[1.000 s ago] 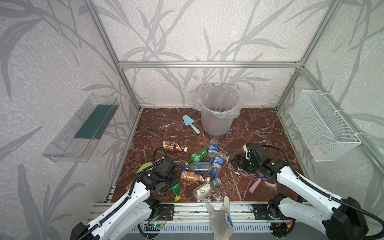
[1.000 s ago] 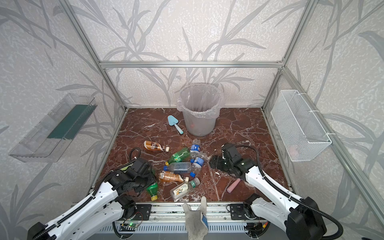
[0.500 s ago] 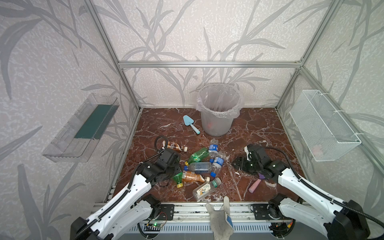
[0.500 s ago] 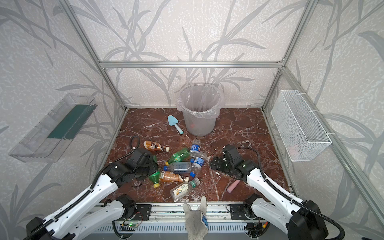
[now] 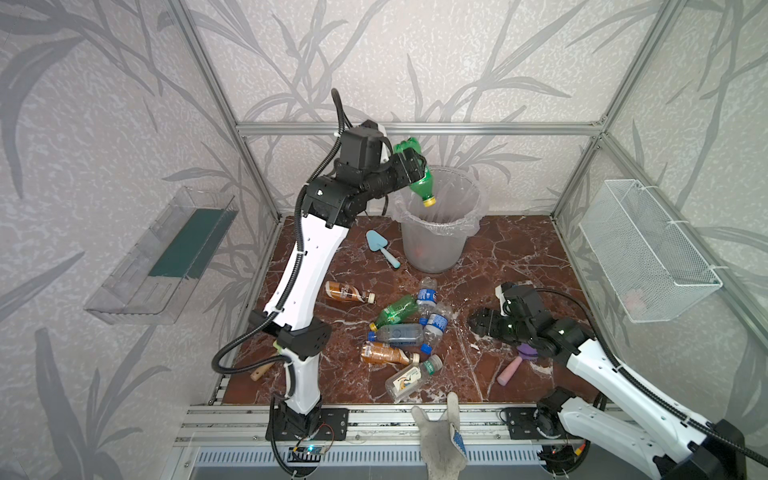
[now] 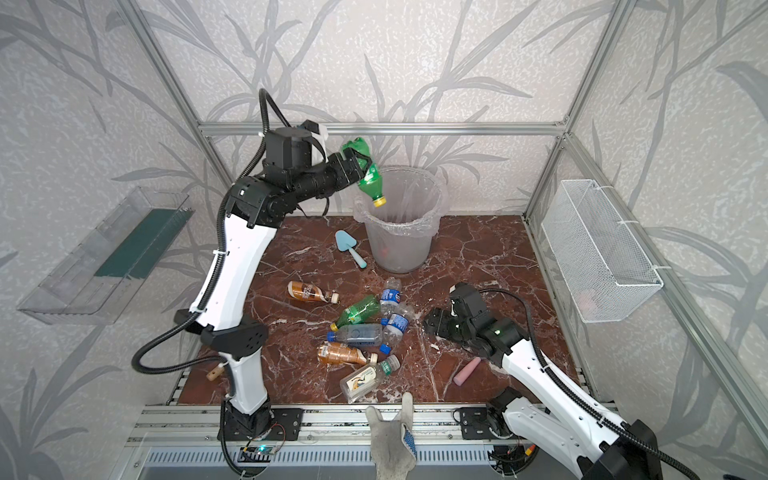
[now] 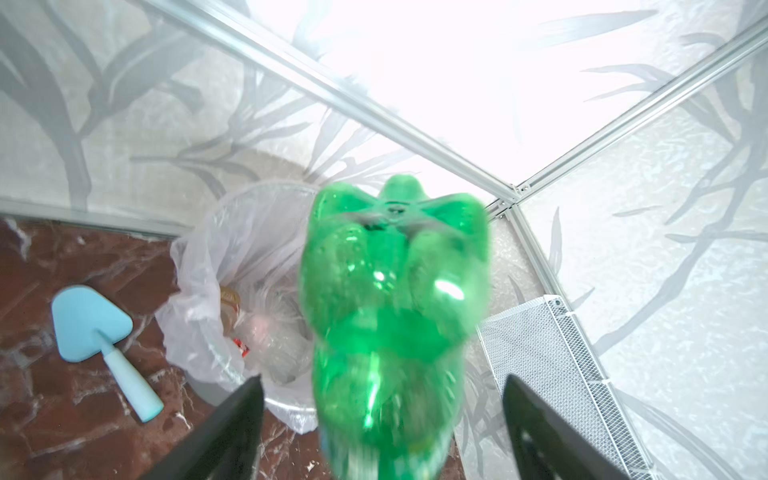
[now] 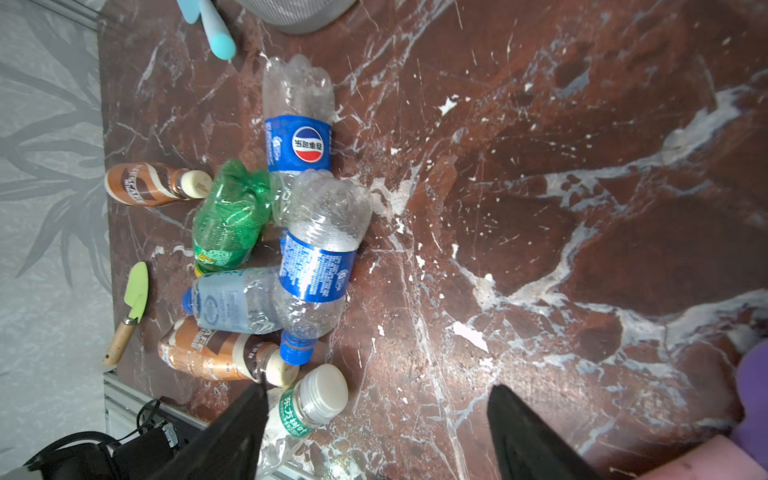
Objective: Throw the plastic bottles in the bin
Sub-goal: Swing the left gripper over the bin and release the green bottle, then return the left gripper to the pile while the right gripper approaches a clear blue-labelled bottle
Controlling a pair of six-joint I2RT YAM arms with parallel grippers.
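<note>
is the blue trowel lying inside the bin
No, the blue trowel lies on the floor beside the bin, outside it.

Motion blur smears the green bottle [image 7: 395, 324] in the left wrist view, its neck and cap cut off by the frame's edge. Inside the bin [image 7: 195, 270], the clear bag [image 7: 199, 340] veils a brown shape [image 7: 229, 305] that may be another bottle. In both top views the right arm [image 5: 602, 370] hides most of the pink-handled shovel [image 5: 510, 371]'s head, and the left arm [image 5: 307, 266] covers all but the wooden handle [image 5: 259, 372] of a small tool. A pinkish smudge [image 5: 633, 297] in the wire basket [image 5: 648, 249] is too faint to name.
</note>
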